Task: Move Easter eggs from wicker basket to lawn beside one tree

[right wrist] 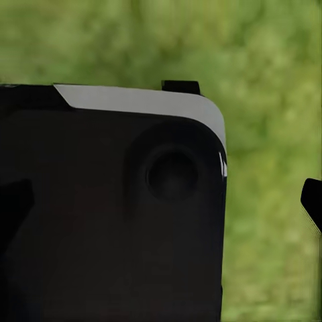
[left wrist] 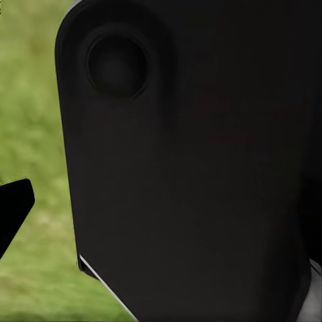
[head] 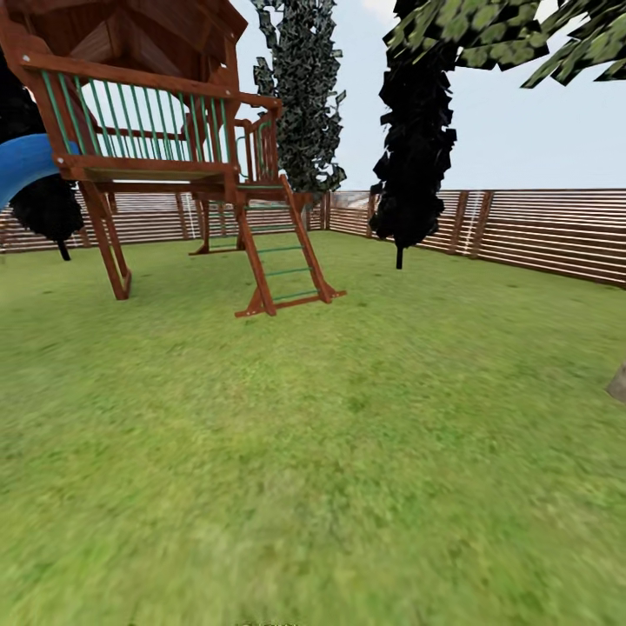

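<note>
A broad lawn (head: 330, 452) of short bright green grass lies nearest the head camera and runs back to a brown slatted wooden fence (head: 548, 230) along the far edge of the garden. No eggs or basket are visible on this stretch of grass. At about ten o'clock stands a wooden play tower (head: 148, 130) with green railings, a ladder (head: 283, 261) reaching down to the grass, and a blue slide (head: 24, 163) at its left side. Behind the ladder, near twelve o'clock, rises a tall tree with dark glossy leaf clumps (head: 304, 96). At one o'clock stands a thin black-trunked dark tree (head: 416, 139) in front of the fence. A pale trunk base (head: 618, 382) touches the grass at three o'clock, under leafy branches.

In the left wrist view a dark rounded housing (left wrist: 194, 168) blocks most of the grass, with one black claw fingertip (left wrist: 13, 208) beside it. In the right wrist view a similar housing (right wrist: 107, 208) and a fingertip (right wrist: 312, 201) show over the grass. Whether either claw is released or clenched cannot be told.
</note>
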{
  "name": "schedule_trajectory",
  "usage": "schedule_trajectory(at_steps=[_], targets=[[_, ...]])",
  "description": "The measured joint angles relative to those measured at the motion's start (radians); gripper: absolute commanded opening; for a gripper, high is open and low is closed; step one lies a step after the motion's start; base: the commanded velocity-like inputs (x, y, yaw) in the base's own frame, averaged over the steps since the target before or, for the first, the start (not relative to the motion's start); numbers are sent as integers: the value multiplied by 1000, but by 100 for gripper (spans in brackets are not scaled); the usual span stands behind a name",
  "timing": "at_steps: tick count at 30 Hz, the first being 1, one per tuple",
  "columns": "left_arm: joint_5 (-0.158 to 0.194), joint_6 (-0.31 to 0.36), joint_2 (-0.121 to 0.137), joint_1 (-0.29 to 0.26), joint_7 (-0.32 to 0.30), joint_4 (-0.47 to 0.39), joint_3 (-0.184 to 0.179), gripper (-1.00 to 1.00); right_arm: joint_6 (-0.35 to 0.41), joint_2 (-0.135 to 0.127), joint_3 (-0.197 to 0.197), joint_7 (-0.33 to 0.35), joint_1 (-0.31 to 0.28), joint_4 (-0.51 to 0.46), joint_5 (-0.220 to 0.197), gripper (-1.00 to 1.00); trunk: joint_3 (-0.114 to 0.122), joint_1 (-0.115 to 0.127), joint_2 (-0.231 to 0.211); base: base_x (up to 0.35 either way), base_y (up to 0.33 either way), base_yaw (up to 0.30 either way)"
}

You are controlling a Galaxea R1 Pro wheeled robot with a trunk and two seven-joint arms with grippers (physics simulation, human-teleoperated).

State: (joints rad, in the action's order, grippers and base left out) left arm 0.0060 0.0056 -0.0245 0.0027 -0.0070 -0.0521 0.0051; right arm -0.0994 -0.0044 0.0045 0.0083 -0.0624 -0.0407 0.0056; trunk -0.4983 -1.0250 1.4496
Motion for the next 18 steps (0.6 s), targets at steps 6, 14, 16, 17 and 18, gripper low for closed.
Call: schedule_trajectory(at_steps=[6, 14, 16, 17, 18], targets=[[0, 0, 0, 0, 0, 0, 0, 100, 0, -1, 0, 0, 0, 0, 0, 100, -3, 0, 0, 0, 0, 292], [1, 0, 0, 0, 0, 0, 0, 100, 0, -2, 0, 0, 0, 0, 0, 100, -8, 0, 0, 0, 0, 292], [0, 0, 0, 0, 0, 0, 0, 100, 0, -2, 0, 0, 0, 0, 0, 100, -9, 0, 0, 0, 0, 292], [0, 0, 0, 0, 0, 0, 0, 100, 0, -2, 0, 0, 0, 0, 0, 100, -9, 0, 0, 0, 0, 292], [0, 0, 0, 0, 0, 0, 0, 100, 0, -2, 0, 0, 0, 0, 0, 100, -10, 0, 0, 0, 0, 292]])
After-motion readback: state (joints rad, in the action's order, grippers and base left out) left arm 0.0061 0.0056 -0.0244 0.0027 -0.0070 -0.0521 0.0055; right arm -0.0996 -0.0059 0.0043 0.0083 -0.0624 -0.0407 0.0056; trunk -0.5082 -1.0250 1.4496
